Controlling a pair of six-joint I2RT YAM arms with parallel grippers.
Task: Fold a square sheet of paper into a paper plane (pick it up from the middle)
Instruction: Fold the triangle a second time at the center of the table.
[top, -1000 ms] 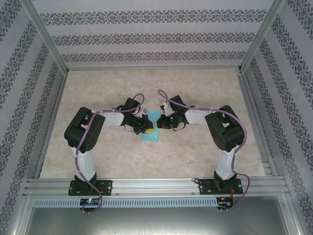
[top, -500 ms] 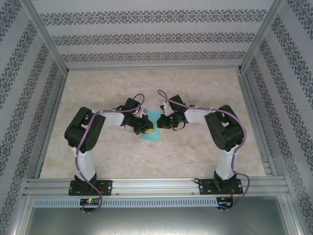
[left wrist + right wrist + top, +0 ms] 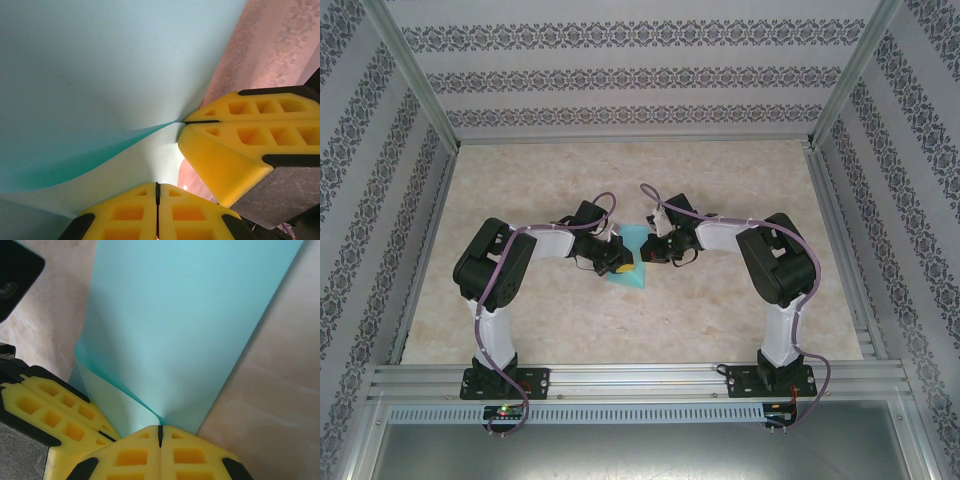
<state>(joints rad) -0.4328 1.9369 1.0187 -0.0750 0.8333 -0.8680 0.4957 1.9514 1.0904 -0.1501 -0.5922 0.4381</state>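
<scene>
Left gripper (image 3: 156,186): we see yellow jaws pressed together, pinching turquoise sheet of paper (image 3: 90,75). Right gripper (image 3: 160,430): jaws likewise closed on same sheet, just beside left one. Sheet curls up between them, rest stretching away over middle of table (image 3: 520,330), well clear of all edges. We judge fold in progress, plane not yet formed. Next move likely calls for both arms carrying pinched edge over together, then pressing crease.

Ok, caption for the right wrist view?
Right gripper pinches the curled turquoise paper at its fold, left gripper shut alongside.
</scene>
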